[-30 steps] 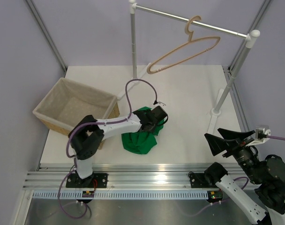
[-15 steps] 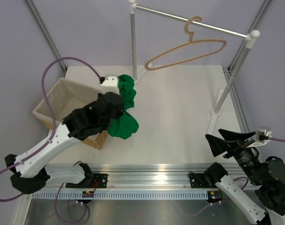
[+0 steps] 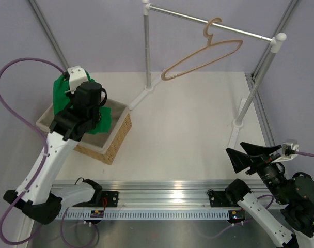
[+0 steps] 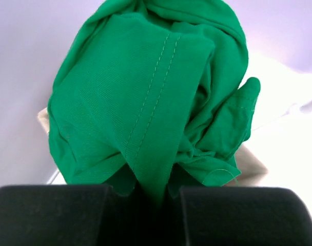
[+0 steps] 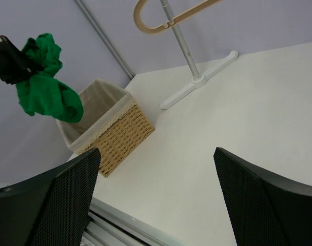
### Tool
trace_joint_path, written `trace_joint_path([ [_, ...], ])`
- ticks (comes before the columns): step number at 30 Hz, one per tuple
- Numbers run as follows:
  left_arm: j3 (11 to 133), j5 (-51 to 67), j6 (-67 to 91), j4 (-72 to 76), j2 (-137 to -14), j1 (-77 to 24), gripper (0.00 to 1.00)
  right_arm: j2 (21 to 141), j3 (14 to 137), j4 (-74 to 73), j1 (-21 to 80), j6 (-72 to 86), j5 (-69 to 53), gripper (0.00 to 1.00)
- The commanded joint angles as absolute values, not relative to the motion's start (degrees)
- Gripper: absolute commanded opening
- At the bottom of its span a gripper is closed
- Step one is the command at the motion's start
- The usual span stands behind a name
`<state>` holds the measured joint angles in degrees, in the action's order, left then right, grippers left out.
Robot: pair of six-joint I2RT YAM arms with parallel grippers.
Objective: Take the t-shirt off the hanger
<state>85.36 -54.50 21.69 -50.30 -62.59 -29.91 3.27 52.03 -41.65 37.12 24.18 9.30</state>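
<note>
Left gripper (image 4: 148, 200) clamped on the bunched green t-shirt (image 4: 145, 92), held aloft over the wicker basket (image 3: 114, 140) at the left of the top view.
The hanger (image 3: 203, 56) hangs from the metal rail (image 3: 234, 30) at upper right, well apart from the t-shirt; the right gripper (image 5: 156, 205) sits at lower right, fingers spread wide, grasping nothing.

The top camera looks steeply down over the flat white table (image 3: 198, 129) from its near edge. The left wrist camera crowds the bunched bright green fabric t-shirt (image 4: 145, 102); the low right wrist camera, apparently facing left, shares it from afar.
</note>
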Motion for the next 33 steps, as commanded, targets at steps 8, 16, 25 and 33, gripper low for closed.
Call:
trace_joint_path([
  [8,73.49,-45.3,22.23,-38.69,-64.95,-13.65,0.0,2.29,51.68,-39.73,37.18,22.5,6.24,0.99],
  [16,59.86,-32.69,24.87,-28.3,-65.12,-4.57,0.0,1.84,51.59,-39.82,37.18,22.41,5.1,0.99],
  [25,59.41,-29.45,22.94,-24.17,-72.42,-0.53,0.17,1.93,51.68,-39.64,37.18,22.06,4.04,0.99],
  [33,64.16,-31.01,21.97,-23.55,-78.66,-0.62,0.06,1.41,51.59,-39.55,37.18,22.06,3.08,0.99],
])
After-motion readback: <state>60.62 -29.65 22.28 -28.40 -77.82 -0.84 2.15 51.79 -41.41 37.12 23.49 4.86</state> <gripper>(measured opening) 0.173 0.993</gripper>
